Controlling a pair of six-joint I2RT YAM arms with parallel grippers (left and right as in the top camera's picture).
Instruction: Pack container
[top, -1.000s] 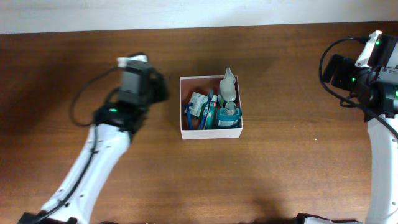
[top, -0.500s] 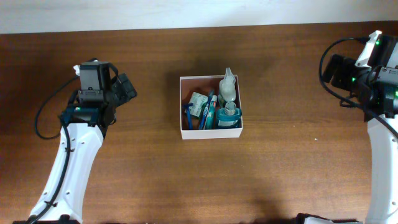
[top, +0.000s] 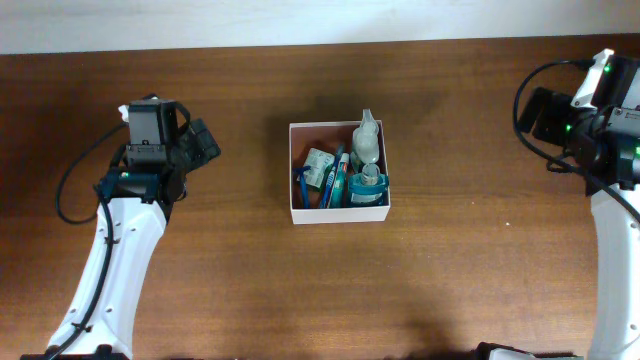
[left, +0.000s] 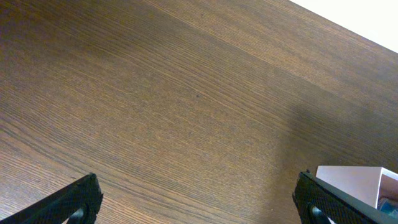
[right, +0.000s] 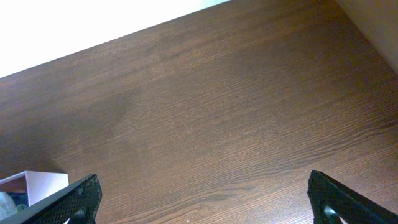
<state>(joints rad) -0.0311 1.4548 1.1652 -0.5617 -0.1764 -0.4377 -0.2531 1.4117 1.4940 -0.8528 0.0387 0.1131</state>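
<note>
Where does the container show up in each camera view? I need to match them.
Overhead: the container sits at the centre of the table.
Left wrist: only a white corner of the container, at the bottom right edge.
Right wrist: only a white corner of the container, at the bottom left edge.
Shared landmark: the pale strip along the table's far edge, in all three.

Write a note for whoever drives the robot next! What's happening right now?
The left gripper: open, empty, left of the box.
The right gripper: open, empty, far right of the box.
The box: mid-table, holding a bottle, a packet and other toiletries.
Done: packing looks finished; no loose items show outside it.
Left: probably nothing, just double-check.
</note>
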